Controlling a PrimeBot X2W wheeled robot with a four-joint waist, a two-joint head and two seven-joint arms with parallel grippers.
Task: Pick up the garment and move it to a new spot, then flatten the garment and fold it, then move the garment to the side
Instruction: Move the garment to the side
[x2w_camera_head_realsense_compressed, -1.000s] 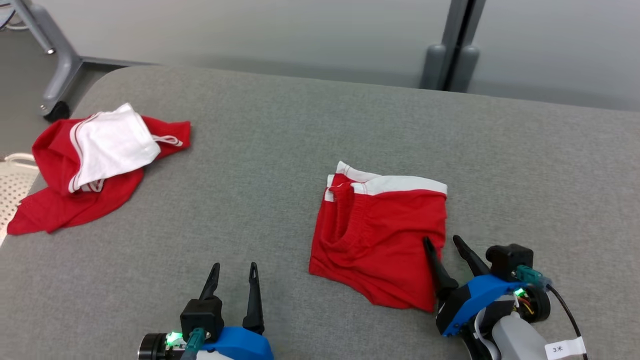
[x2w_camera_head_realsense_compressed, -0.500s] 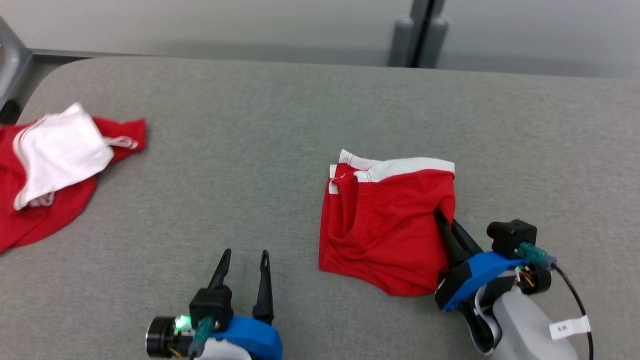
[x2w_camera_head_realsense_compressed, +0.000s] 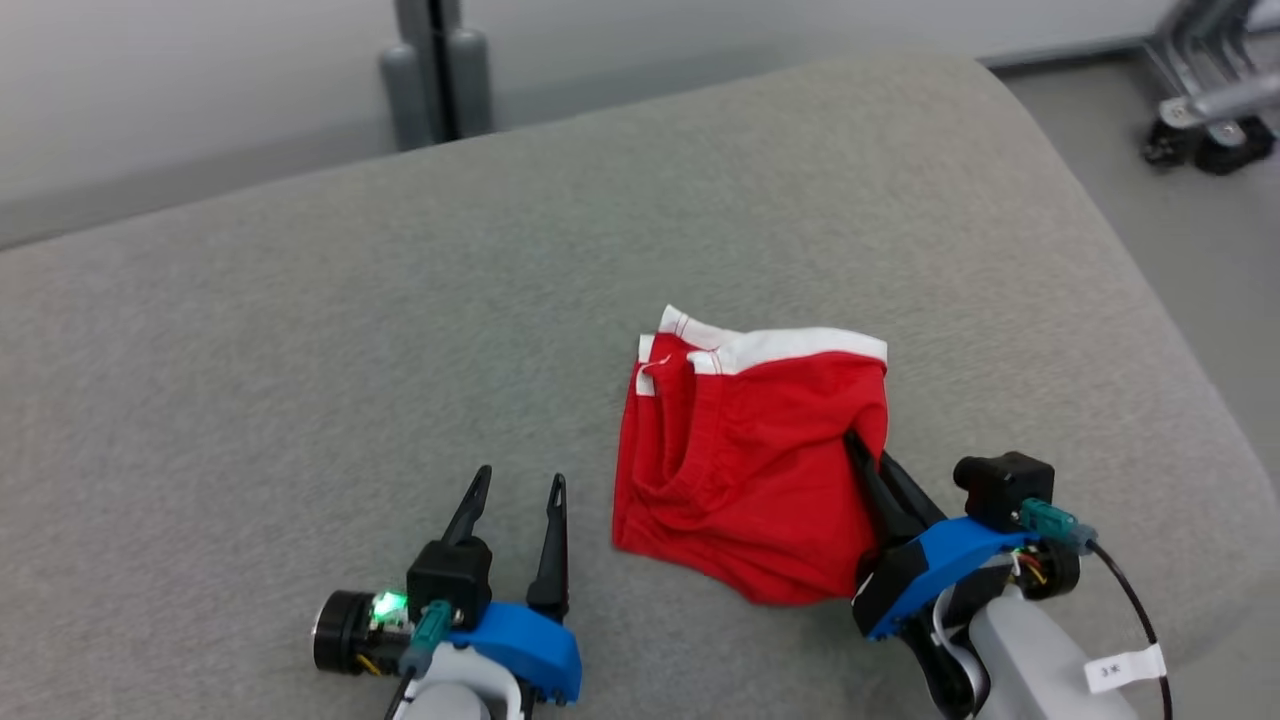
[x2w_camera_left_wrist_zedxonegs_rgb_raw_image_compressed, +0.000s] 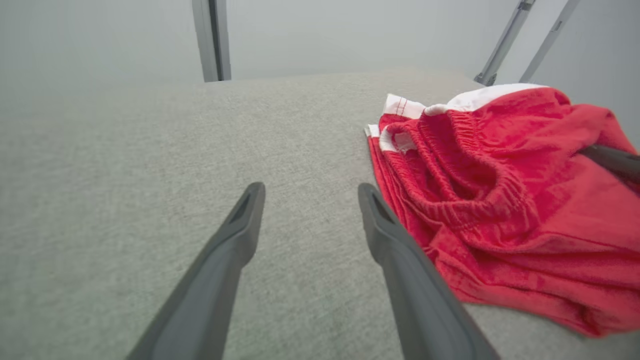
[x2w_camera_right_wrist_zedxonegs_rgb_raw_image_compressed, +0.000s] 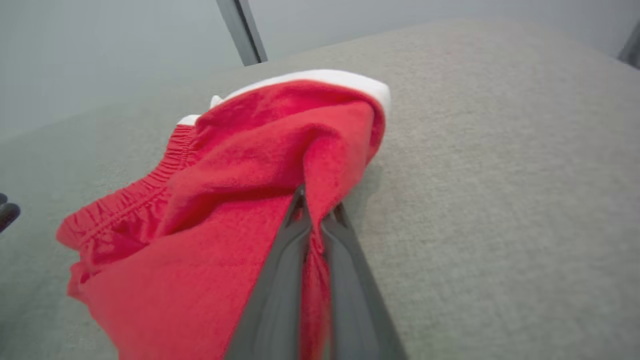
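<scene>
The garment (x2w_camera_head_realsense_compressed: 750, 460) is a pair of red shorts with a white side stripe, folded, lying on the grey padded table (x2w_camera_head_realsense_compressed: 300, 350). My right gripper (x2w_camera_head_realsense_compressed: 866, 452) is shut on the garment's right edge, pinching a fold of red cloth that is lifted a little. In the right wrist view the red garment (x2w_camera_right_wrist_zedxonegs_rgb_raw_image_compressed: 240, 200) bunches around my right gripper (x2w_camera_right_wrist_zedxonegs_rgb_raw_image_compressed: 317, 207), cloth caught between the fingers. My left gripper (x2w_camera_head_realsense_compressed: 520, 485) stands open just left of the garment, nothing in it. The left wrist view has the open left gripper (x2w_camera_left_wrist_zedxonegs_rgb_raw_image_compressed: 307, 190) over bare table, the garment (x2w_camera_left_wrist_zedxonegs_rgb_raw_image_compressed: 500, 200) to its right.
The table's rounded right edge (x2w_camera_head_realsense_compressed: 1150, 330) drops to the floor close to the garment. A dark post (x2w_camera_head_realsense_compressed: 435, 70) stands behind the table. A wheeled metal frame base (x2w_camera_head_realsense_compressed: 1210, 120) sits on the floor at the far right.
My right gripper closed on the garment's right edge and lifted it slightly. The head camera turned right, so the red and white pile at the left left the picture. The left gripper stayed open.
</scene>
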